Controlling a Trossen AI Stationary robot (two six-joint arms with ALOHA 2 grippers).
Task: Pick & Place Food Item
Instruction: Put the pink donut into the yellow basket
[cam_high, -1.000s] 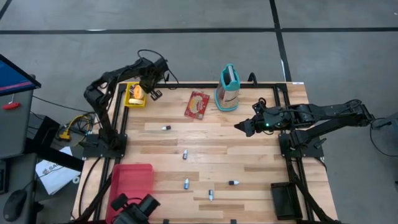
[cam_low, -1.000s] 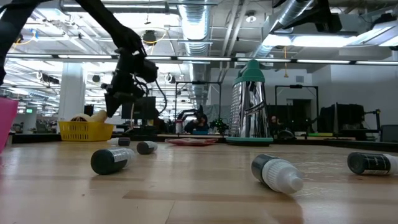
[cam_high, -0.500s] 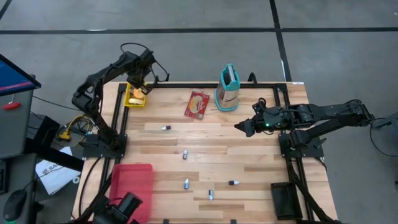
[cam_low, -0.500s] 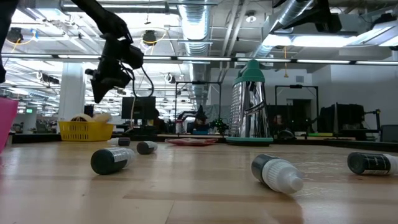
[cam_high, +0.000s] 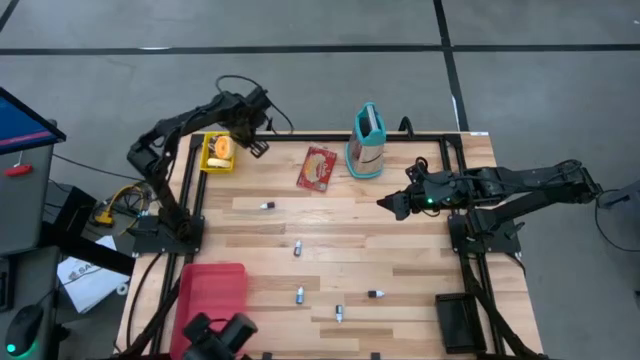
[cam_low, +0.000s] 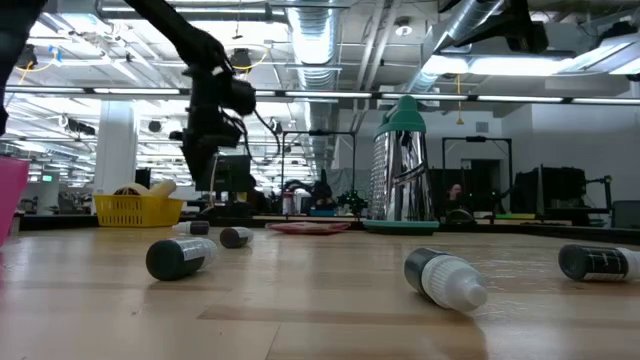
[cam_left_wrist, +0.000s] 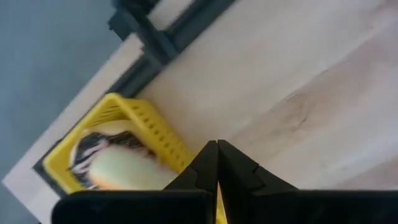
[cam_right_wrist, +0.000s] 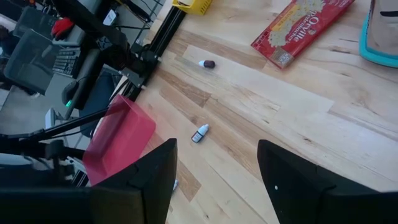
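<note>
- Left gripper (cam_high: 258, 148) hangs above the table's far left corner, just beside the yellow basket (cam_high: 212, 161); its fingers (cam_left_wrist: 217, 163) are pressed together on nothing.
- Right gripper (cam_high: 383, 203) waits over the table's right-centre, fingers (cam_right_wrist: 143, 180) spread and empty.
- Table (cam_high: 400, 260) carries everything below.
- Pink bin (cam_high: 212, 292) sits at the near left edge.
- Grater (cam_high: 367, 140) stands upright at the far edge.
- Red box (cam_high: 317, 168) lies flat just left of the grater.
- Basket holds the food (cam_high: 222, 149), a pale rounded piece.
- Small bottles (cam_high: 298, 295) lie scattered mid-table.
</note>
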